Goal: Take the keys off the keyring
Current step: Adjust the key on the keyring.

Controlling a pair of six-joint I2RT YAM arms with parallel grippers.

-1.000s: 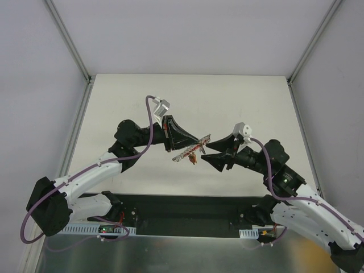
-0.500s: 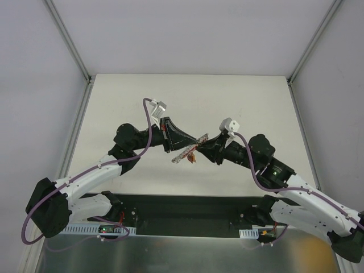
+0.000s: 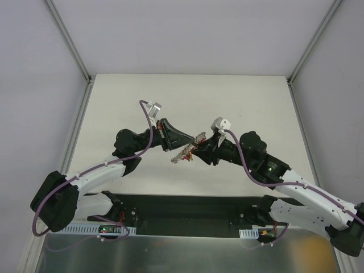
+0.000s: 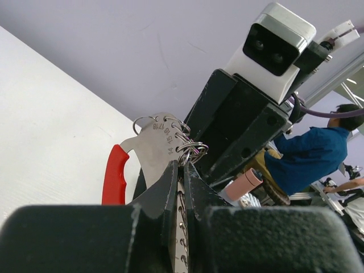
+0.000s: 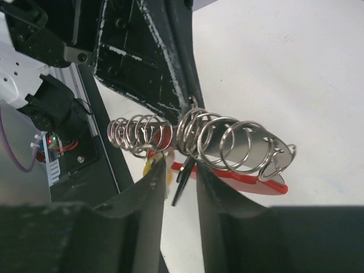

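The keyring hangs above the table between both arms. It is a flat silvery plate with numbered holes, a red plastic piece and several wire rings. My left gripper is shut on the plate's edge. My right gripper comes in from the right just under the rings. Its jaws stand a little apart on either side of a dark key that hangs from the rings, and a gap shows beside the key. A yellow tag hangs by the left finger.
The white table lies below, bounded by metal frame rails on the left and right. A black base plate with both arm mounts runs along the near edge. A person in blue shows in the left wrist view's background.
My right arm has moved left up to the keyring, and its jaws have narrowed around the hanging key. The left gripper stays shut on the plate and has shifted slightly left.
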